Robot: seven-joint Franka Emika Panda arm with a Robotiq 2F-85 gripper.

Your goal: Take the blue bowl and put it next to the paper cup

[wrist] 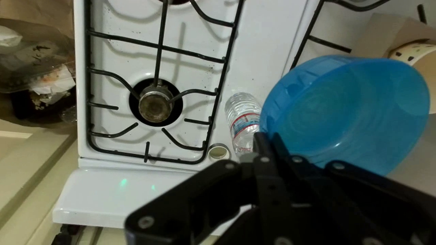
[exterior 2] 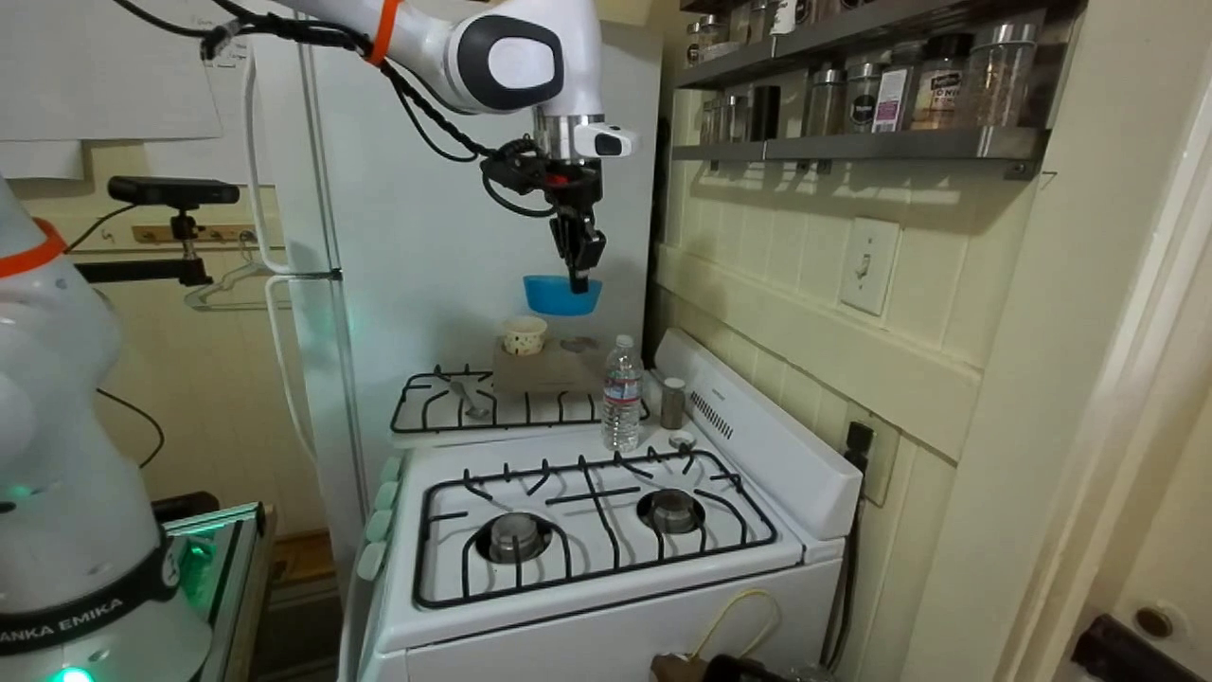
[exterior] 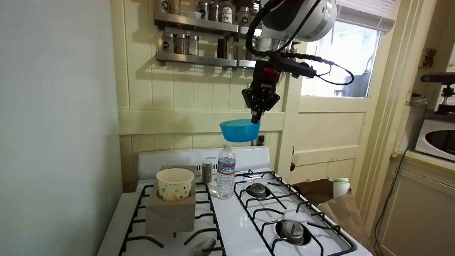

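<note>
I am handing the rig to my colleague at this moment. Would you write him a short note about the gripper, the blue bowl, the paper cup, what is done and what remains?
Gripper: closed on the rim of the blue bowl.
Bowl: held in the air above the stove.
Paper cup: upright, in or on a cardboard box on the stove; I cannot tell which.
Done: bowl grasped and lifted.
Left: set it down next to the cup, open, back away.
Caution: the clear bottle stands close by; probably keep the bowl high until well past it.
</note>
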